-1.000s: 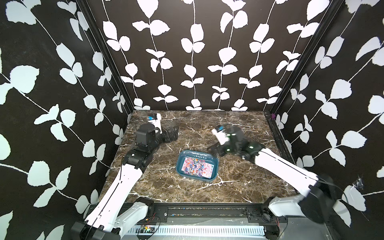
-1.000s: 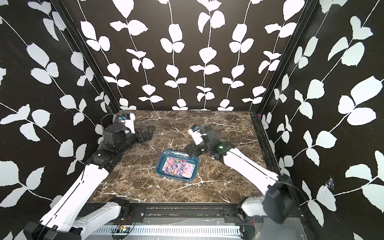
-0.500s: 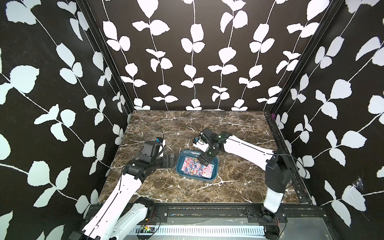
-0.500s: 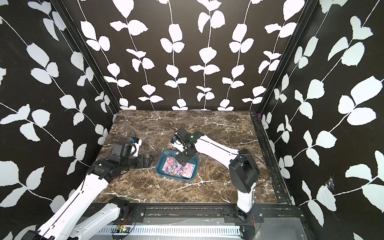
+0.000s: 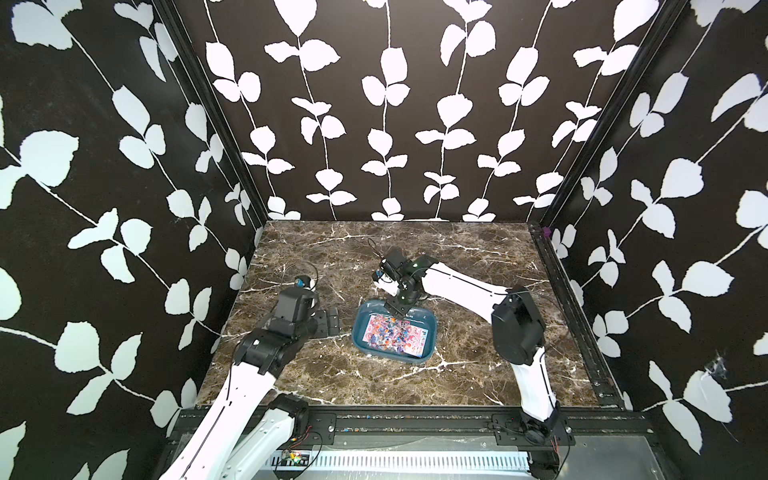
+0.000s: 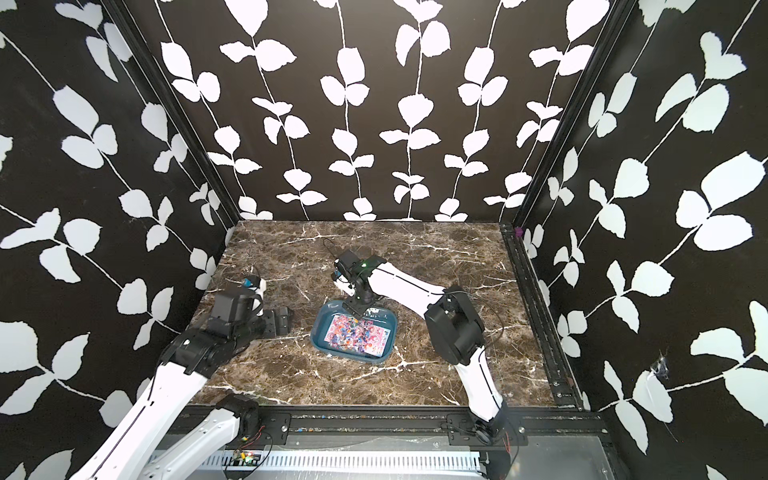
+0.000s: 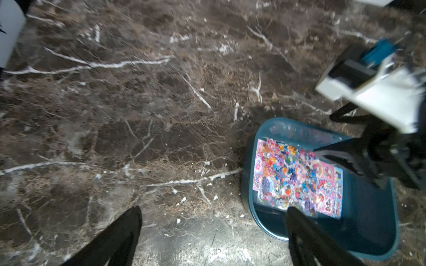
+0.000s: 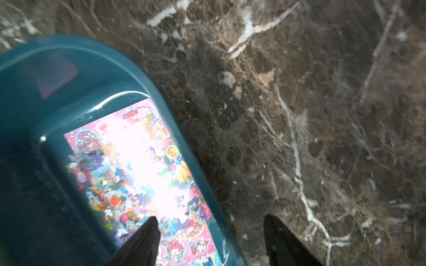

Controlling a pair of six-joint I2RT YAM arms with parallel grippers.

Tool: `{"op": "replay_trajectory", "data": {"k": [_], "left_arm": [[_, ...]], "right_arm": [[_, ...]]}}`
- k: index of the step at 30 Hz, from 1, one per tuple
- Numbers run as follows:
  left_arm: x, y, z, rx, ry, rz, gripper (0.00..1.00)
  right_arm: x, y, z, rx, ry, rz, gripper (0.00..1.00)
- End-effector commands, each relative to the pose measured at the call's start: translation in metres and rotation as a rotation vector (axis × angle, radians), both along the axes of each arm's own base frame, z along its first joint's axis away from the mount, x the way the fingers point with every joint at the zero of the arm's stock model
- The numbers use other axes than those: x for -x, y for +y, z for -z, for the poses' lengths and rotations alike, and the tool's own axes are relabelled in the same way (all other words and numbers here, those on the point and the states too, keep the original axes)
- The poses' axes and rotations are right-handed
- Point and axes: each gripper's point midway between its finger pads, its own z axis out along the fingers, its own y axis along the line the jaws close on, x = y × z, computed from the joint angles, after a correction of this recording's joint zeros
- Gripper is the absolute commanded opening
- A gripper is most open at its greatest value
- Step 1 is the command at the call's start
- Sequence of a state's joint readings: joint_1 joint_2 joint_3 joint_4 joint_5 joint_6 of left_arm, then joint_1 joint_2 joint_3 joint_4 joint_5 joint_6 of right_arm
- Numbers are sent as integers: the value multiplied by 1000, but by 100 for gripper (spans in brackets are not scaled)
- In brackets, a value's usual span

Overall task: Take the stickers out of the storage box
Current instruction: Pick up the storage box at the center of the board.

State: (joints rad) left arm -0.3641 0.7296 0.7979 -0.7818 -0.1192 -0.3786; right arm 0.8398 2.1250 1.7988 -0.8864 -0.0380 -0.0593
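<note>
We see a teal-blue storage box (image 5: 360,328) holding stickers (image 5: 392,336) on pink sheets, crowded with tiny blue, orange, purple and red cartoon figures. The tabletop (image 5: 457,257) is dark brown marble veined in white. The walls (image 5: 374,104) are black, printed with white leafy vines. The left arm (image 5: 245,390) and right arm (image 5: 453,286) are white with black joints.

A: Where do the top views sit?
B: High at the front, far off, tilted down; both show the whole tabletop (image 5: 374,382).
A: And the wrist views?
B: Close above the tabletop, facing down; both catch the box (image 7: 368,218).
</note>
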Motion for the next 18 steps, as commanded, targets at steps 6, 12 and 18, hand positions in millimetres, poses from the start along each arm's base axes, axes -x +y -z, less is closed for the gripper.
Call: {"op": "replay_trajectory", "data": {"k": [6,12,18], "left_arm": [[7,14,-4,-15,2,-75,99],[7,10,-6,-5,-11,-49,99],[7,6,-6,5,-6,-31,99]], "right_arm": [[-11,-5,6,83,-26,10,52],[-14,-7,7,40,-79,54,37],[-10,-5,10,1,-56,92,26]]}}
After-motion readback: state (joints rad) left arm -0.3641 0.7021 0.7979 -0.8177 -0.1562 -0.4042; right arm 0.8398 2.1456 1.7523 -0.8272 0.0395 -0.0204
